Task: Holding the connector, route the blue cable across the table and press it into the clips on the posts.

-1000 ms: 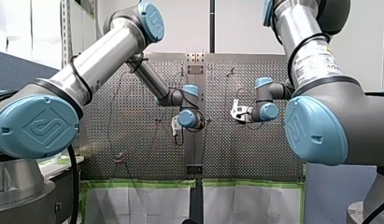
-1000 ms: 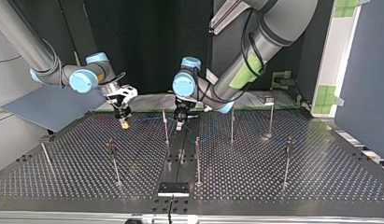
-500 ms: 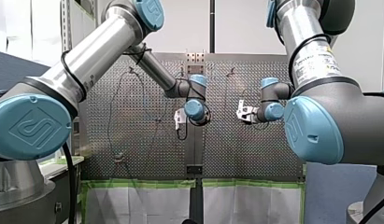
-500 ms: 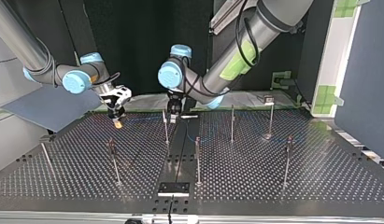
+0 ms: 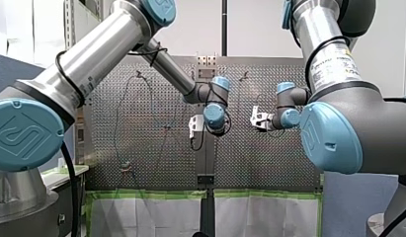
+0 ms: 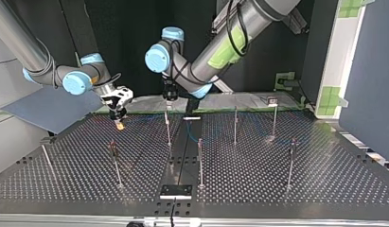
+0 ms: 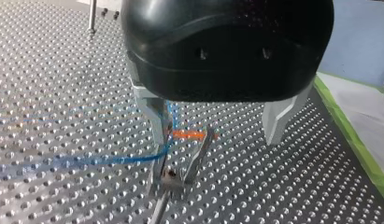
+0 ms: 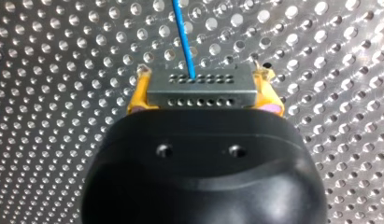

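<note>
In the right wrist view my right gripper [image 8: 202,77] has its yellow pads shut on the grey connector [image 8: 201,91]. The blue cable [image 8: 184,37] leads straight out of the connector over the perforated table. In the top view this gripper [image 6: 119,124] hangs low at the back left. My left gripper [image 7: 217,135] is open, with nothing held between its metal fingers [image 7: 154,116]. The blue cable [image 7: 110,158] runs close by one finger, above a post's clip [image 7: 180,170] with an orange mark. In the top view my left gripper [image 6: 168,96] hovers above the rear middle post [image 6: 167,127].
Several thin posts stand on the table, among them one near the middle [image 6: 200,161], one at the front left [image 6: 115,161] and one at the right [image 6: 291,161]. A black block [image 6: 175,191] sits at the front edge. Green tape [image 7: 353,135] marks the table's border.
My left arm has swung toward the top view's left and lifted its gripper off the table, above the rear middle post. My right gripper shifted slightly left with the connector, then held still.
</note>
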